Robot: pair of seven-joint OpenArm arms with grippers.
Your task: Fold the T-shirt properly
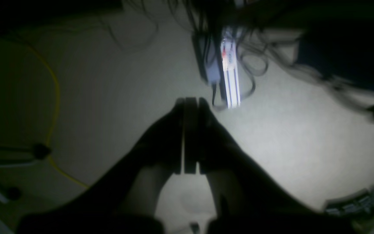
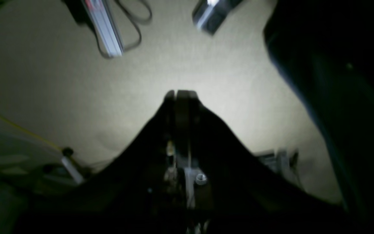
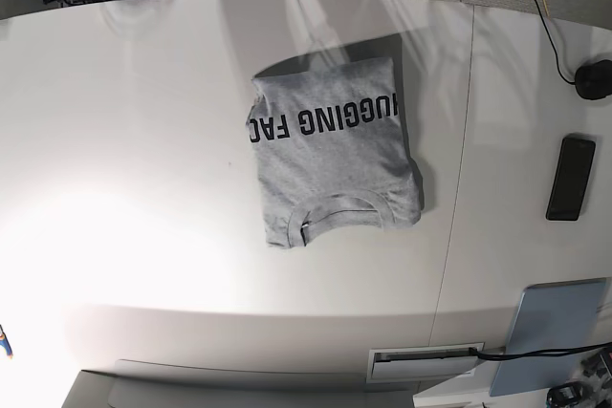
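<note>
Table (image 3: 143, 140), white and broad, carries the T-shirt (image 3: 330, 155), which lies folded into a rough rectangle near the middle, lettering up and collar toward the near edge; neither arm reaches over the table in the base view, so the shirt lies well apart from any fingers. A pale-blue pad (image 3: 550, 336) and a black phone (image 3: 571, 178) lie off to one side. The left gripper (image 1: 191, 102) has its fingers pressed together on nothing, over pale floor. The right gripper (image 2: 180, 94) is likewise closed and empty.
</note>
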